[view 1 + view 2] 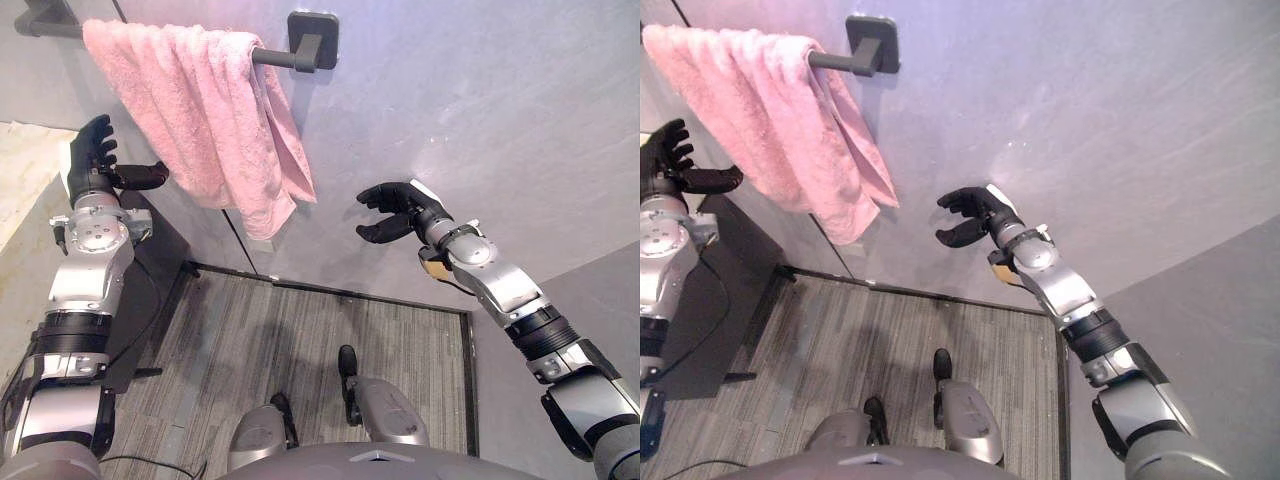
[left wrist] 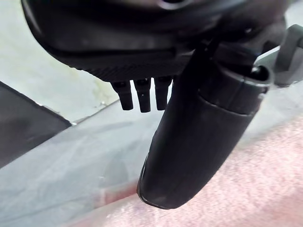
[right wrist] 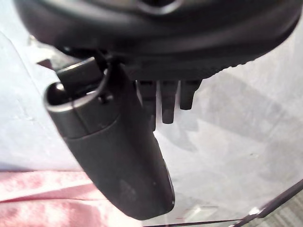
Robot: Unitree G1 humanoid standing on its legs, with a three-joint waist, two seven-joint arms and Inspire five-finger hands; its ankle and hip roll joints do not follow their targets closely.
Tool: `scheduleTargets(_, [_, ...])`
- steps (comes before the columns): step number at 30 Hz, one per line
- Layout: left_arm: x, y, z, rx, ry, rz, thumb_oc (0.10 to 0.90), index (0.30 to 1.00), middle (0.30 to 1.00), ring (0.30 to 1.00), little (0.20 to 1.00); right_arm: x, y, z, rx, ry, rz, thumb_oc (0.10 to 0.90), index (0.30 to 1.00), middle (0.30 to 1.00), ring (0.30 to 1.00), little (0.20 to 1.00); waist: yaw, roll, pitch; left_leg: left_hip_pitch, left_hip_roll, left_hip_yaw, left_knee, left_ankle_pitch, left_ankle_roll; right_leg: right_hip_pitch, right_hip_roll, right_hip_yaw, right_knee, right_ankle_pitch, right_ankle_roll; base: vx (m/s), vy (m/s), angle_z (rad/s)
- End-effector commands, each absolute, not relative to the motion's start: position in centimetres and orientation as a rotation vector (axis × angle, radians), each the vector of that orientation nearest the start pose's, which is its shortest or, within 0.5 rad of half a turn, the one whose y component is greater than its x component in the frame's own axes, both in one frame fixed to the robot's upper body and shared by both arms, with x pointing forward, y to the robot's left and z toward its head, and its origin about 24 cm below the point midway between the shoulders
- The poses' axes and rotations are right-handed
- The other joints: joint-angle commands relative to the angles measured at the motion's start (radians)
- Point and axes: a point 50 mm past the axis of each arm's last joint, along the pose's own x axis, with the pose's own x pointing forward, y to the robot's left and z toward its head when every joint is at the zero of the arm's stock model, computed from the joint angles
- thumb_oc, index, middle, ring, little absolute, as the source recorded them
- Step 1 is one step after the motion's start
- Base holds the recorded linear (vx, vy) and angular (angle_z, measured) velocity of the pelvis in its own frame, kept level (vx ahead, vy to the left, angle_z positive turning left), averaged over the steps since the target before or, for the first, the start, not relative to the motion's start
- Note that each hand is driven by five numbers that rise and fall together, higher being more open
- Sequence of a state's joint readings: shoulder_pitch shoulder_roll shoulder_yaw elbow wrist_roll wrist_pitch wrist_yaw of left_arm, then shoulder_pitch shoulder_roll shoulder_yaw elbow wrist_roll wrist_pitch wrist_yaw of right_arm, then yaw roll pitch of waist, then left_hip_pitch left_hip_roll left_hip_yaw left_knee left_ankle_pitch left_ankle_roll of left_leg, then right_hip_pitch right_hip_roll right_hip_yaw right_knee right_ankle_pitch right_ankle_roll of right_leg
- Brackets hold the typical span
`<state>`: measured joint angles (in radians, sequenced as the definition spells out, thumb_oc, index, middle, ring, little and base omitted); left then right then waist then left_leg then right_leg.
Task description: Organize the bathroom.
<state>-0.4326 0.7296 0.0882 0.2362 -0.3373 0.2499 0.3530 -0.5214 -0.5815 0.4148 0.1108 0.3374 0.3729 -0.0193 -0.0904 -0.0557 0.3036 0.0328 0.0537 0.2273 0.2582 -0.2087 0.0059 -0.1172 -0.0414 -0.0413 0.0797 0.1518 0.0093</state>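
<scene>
A pink towel [image 1: 200,110] hangs bunched over a dark towel bar [image 1: 275,55] fixed to the grey wall by a square bracket [image 1: 312,40]. My left hand [image 1: 92,160] is raised just left of the towel's lower part, open, with its thumb pointing toward the cloth and a small gap between them. My right hand [image 1: 400,210] hovers to the right of the towel's hanging corner, open with loosely bent fingers, holding nothing. The left wrist view has the thumb [image 2: 199,142] above pink cloth [image 2: 246,189]. The right wrist view shows the towel [image 3: 42,198] beside its thumb [image 3: 118,156].
A dark cabinet [image 1: 150,270] stands against the wall under my left arm. A dark strip [image 1: 330,295] borders the grey plank floor [image 1: 300,350] below the wall. A pale beige surface [image 1: 25,180] lies at the far left.
</scene>
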Motion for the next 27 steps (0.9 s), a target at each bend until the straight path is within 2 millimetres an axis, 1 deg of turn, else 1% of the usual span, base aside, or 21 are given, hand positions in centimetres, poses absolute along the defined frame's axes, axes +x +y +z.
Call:
scheduleTargets(1, [30.2, 32.0, 22.1, 0.514, -0.325, 0.533, 0.800, 0.900, 0.900, 0.900, 0.900, 34.3, -16.8, 18.4, -0.258, -0.152, 0.105, 0.800, 0.900, 0.900, 0.900, 0.900, 0.001, 0.041, -0.142, 0.037, 0.001, -0.006, -0.092, 0.067, -0.002, 0.034, -0.043, 0.024, 0.045, -0.155, 0.120, -0.01, 0.037, -0.08])
scheduleTargets(2, [30.4, 31.8, 22.5, 0.520, -0.333, 0.521, 0.800, 0.900, 0.900, 0.900, 0.900, 34.4, -16.6, 18.5, -0.198, -0.153, 0.088, 0.800, 0.900, 0.900, 0.900, 0.900, -0.001, 0.043, -0.146, 0.040, 0.000, -0.005, -0.095, 0.067, -0.002, 0.036, -0.041, 0.027, 0.043, -0.154, 0.119, -0.01, 0.039, -0.10])
scheduleTargets(3, [30.4, 31.8, 22.6, 0.519, -0.333, 0.519, 0.800, 0.900, 0.900, 0.900, 0.900, 34.4, -16.6, 18.5, -0.192, -0.151, 0.087, 0.800, 0.900, 0.900, 0.900, 0.900, -0.001, 0.043, -0.146, 0.041, 0.000, -0.005, -0.096, 0.067, -0.002, 0.037, -0.040, 0.028, 0.042, -0.154, 0.119, -0.01, 0.036, -0.12])
scheduleTargets(5, [30.7, 31.4, 22.9, 0.514, -0.337, 0.506, 0.800, 0.900, 0.900, 0.900, 0.900, 34.5, -16.4, 18.7, -0.117, -0.150, 0.068, 0.800, 0.900, 0.900, 0.900, 0.900, -0.004, 0.046, -0.152, 0.047, 0.000, -0.003, -0.105, 0.068, -0.002, 0.040, -0.038, 0.032, 0.038, -0.154, 0.119, -0.01, 0.045, -0.08])
scheduleTargets(6, [31.0, 31.0, 23.0, 0.498, -0.334, 0.492, 0.800, 0.900, 0.900, 0.900, 0.900, 34.7, -16.3, 18.8, -0.045, -0.145, 0.058, 0.800, 0.900, 0.900, 0.900, 0.900, -0.007, 0.049, -0.158, 0.051, -0.003, -0.003, -0.111, 0.068, -0.001, 0.042, -0.037, 0.037, 0.036, -0.154, 0.118, -0.01, 0.062, 0.00])
scheduleTargets(11, [31.6, 29.9, 22.6, 0.467, -0.328, 0.449, 0.800, 0.900, 0.900, 0.900, 0.900, 34.6, -15.6, 18.8, 0.150, -0.158, 0.075, 0.800, 0.900, 0.900, 0.900, 0.900, -0.012, 0.057, -0.167, 0.064, -0.006, -0.003, -0.121, 0.068, 0.001, 0.046, -0.035, 0.043, 0.042, -0.157, 0.120, -0.02, 0.069, 0.01])
scheduleTargets(15, [32.0, 29.0, 22.2, 0.428, -0.334, 0.413, 0.800, 0.900, 0.900, 0.900, 0.900, 34.3, -14.8, 19.3, 0.289, -0.198, 0.084, 0.800, 0.900, 0.900, 0.900, 0.900, -0.015, 0.059, -0.170, 0.071, -0.011, -0.001, -0.124, 0.068, 0.004, 0.048, -0.040, 0.042, 0.047, -0.156, 0.125, -0.02, 0.081, -0.01])
scheduleTargets(20, [32.2, 28.5, 22.0, 0.400, -0.324, 0.395, 0.800, 0.900, 0.900, 0.900, 0.900, 34.1, -14.3, 19.7, 0.339, -0.223, 0.100, 0.800, 0.900, 0.900, 0.900, 0.900, -0.016, 0.060, -0.174, 0.074, -0.014, 0.005, -0.119, 0.062, 0.008, 0.046, -0.043, 0.043, 0.050, -0.154, 0.128, 0.00, 0.056, 0.00])
scheduleTargets(22, [32.5, 28.1, 21.4, 0.371, -0.295, 0.375, 0.800, 0.900, 0.900, 0.900, 0.900, 34.0, -13.6, 20.0, 0.371, -0.237, 0.128, 0.800, 0.900, 0.900, 0.900, 0.900, -0.016, 0.060, -0.173, 0.073, -0.015, 0.007, -0.112, 0.059, 0.010, 0.045, -0.046, 0.041, 0.052, -0.152, 0.129, 0.00, 0.052, -0.04])
scheduleTargets(24, [32.5, 28.1, 21.4, 0.371, -0.295, 0.375, 0.800, 0.900, 0.900, 0.900, 0.900, 34.0, -13.6, 20.0, 0.371, -0.237, 0.128, 0.800, 0.900, 0.900, 0.900, 0.900, -0.016, 0.060, -0.173, 0.073, -0.015, 0.007, -0.112, 0.059, 0.010, 0.045, -0.046, 0.041, 0.052, -0.152, 0.129, -0.01, 0.047, -0.05])
scheduleTargets(25, [32.9, 27.5, 19.7, 0.334, -0.199, 0.322, 0.800, 0.900, 0.900, 0.900, 0.900, 33.9, -12.1, 20.3, 0.359, -0.242, 0.220, 0.800, 0.900, 0.900, 0.900, 0.900, -0.013, 0.060, -0.176, 0.068, -0.019, 0.010, -0.101, 0.054, 0.012, 0.046, -0.048, 0.044, 0.050, -0.151, 0.131, -0.01, 0.070, -0.08])
scheduleTargets(27, [33.1, 27.1, 18.7, 0.330, -0.141, 0.293, 0.800, 0.900, 0.900, 0.900, 0.900, 33.8, -11.3, 20.3, 0.344, -0.238, 0.268, 0.800, 0.900, 0.900, 0.900, 0.900, -0.011, 0.060, -0.174, 0.066, -0.020, 0.012, -0.096, 0.054, 0.013, 0.046, -0.049, 0.044, 0.052, -0.151, 0.131, -0.01, 0.059, -0.08])
